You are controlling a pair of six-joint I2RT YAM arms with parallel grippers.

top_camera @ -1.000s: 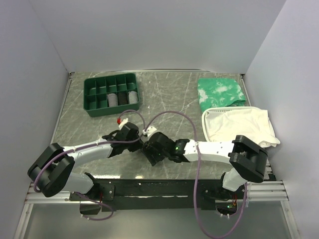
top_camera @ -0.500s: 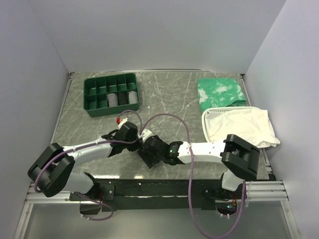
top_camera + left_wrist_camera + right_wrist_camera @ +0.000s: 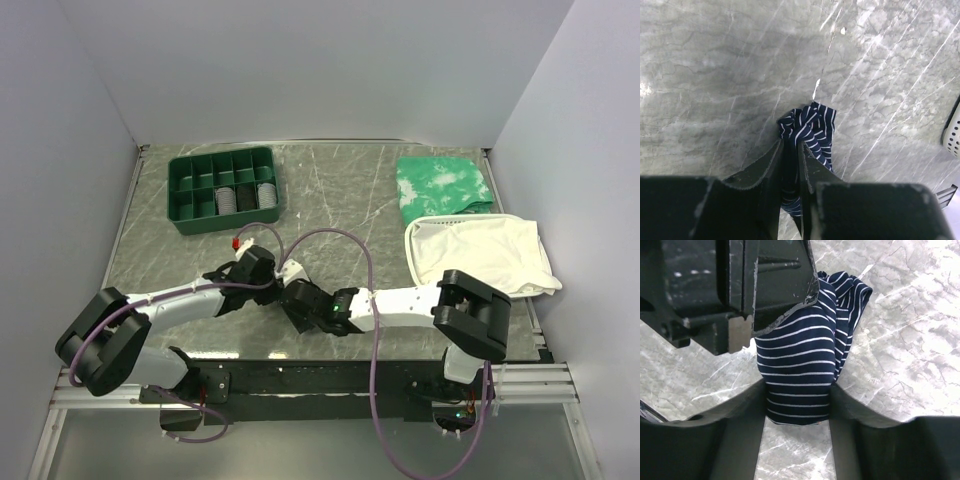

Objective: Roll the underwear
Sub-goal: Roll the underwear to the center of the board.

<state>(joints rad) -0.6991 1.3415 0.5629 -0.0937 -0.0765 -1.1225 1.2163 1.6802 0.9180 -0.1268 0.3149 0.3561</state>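
On the scratched grey table (image 3: 340, 195) between white walls (image 3: 300, 70), both jaws pinch the underwear (image 3: 799, 375).

From where I stand I count two white-and-black robot arms, the left arm (image 3: 180, 300) and the right arm (image 3: 410, 298). Each ends in a black two-finger gripper, so there are two of those as well: the left gripper (image 3: 791, 150) and the right gripper (image 3: 797, 400). There is one piece of soft navy-blue pinstriped underwear (image 3: 797, 355). I also count one green plastic divided tray (image 3: 185, 222) with three rolled fabric bundles (image 3: 246, 197) in it, one green-and-white mottled cloth (image 3: 445, 182), one large white cloth (image 3: 480, 255) and one white perforated basket (image 3: 954, 137).
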